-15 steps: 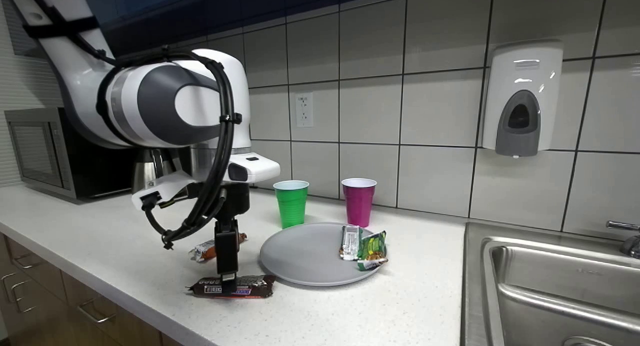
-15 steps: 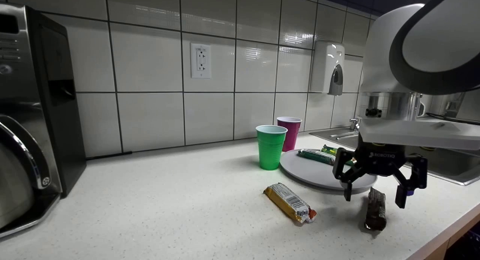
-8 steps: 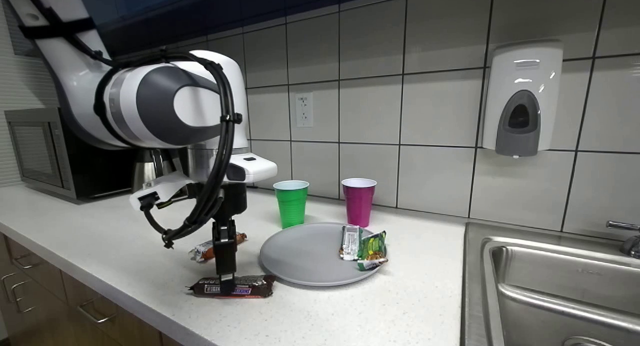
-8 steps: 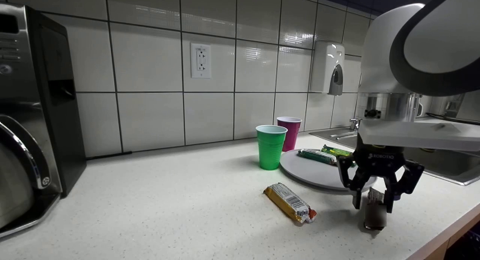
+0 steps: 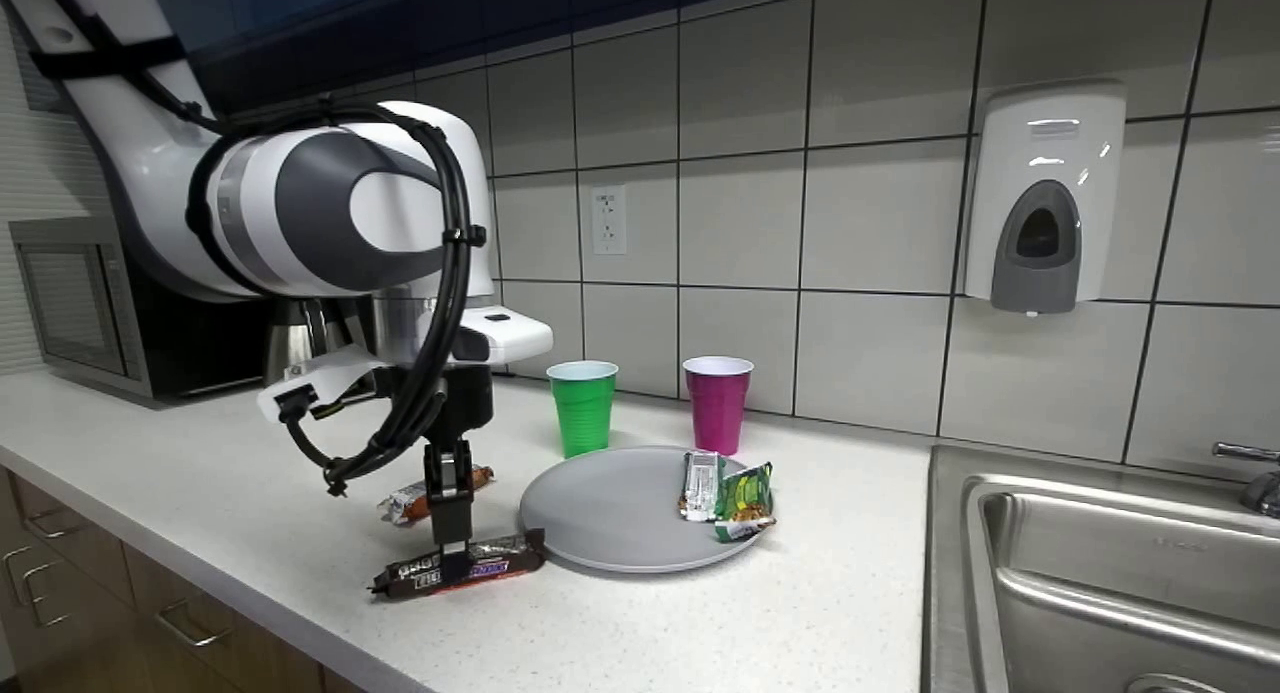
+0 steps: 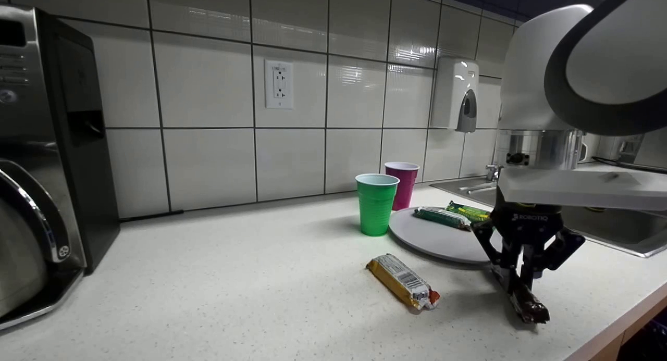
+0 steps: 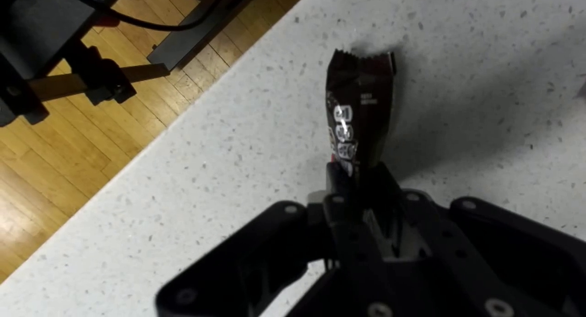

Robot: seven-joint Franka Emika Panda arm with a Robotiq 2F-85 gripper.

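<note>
My gripper (image 5: pixel 455 565) points straight down at the counter. Its jaws are shut on the middle of a dark brown wrapped Snickers bar (image 5: pixel 508 557). In another exterior view the gripper (image 6: pixel 519 284) pinches the bar (image 6: pixel 530 308) from both sides, low at the counter. The wrist view shows one end of the bar (image 7: pixel 361 109) sticking out past the gripper (image 7: pixel 359 177); the rest is hidden by the fingers. Beside it stands a grey plate (image 5: pixel 610 513), close to the bar's far end; whether they touch I cannot tell. Two green-wrapped bars (image 6: pixel 442 218) lie on the plate's rim area.
An orange-yellow wrapped bar (image 6: pixel 404 283) lies on the counter near the gripper. Behind the plate stand a green cup (image 5: pixel 583 408) and a magenta cup (image 5: pixel 717 403). A sink (image 5: pixel 1120 573) is beyond the plate, and the counter's edge (image 7: pixel 151 145) runs near the bar.
The jaws have come together from wide apart onto the brown bar. The bar has turned slightly between them, its end by the plate shifting toward the wall.
</note>
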